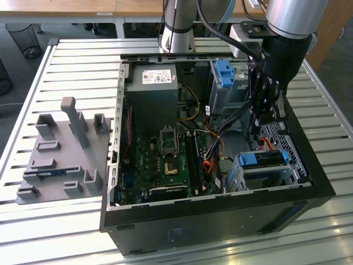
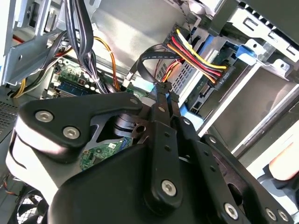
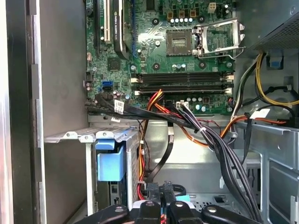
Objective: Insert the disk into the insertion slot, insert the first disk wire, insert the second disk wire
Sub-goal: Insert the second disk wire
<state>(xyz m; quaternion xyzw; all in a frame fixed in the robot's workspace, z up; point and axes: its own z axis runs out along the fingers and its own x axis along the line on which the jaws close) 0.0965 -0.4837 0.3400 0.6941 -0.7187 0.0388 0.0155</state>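
The disk (image 1: 263,159), in its bright blue carrier, sits in the insertion slot (image 1: 268,176), the low silver cage at the case's near corner on the exterior view's right. My gripper (image 1: 271,117) hangs just above it. In both wrist views the gripper (image 2: 163,91) (image 3: 161,201) is shut on the black plug of a flat black disk wire (image 2: 145,63) (image 3: 164,158) that loops away. A second disk wire of red, yellow and black strands (image 2: 196,53) ends in a black plug at the disk's end; whether it is seated I cannot tell. The blue carrier (image 3: 110,161) shows beside the cage wall (image 3: 70,136).
The open computer case (image 1: 220,215) lies on a slatted metal table (image 1: 71,55). Inside are the motherboard (image 1: 165,160), a power supply (image 1: 151,94) and a taller grey bay with a blue tab (image 1: 223,72). A thick black cable bundle (image 3: 224,154) runs close by. A grey fixture plate (image 1: 60,154) lies beside the case.
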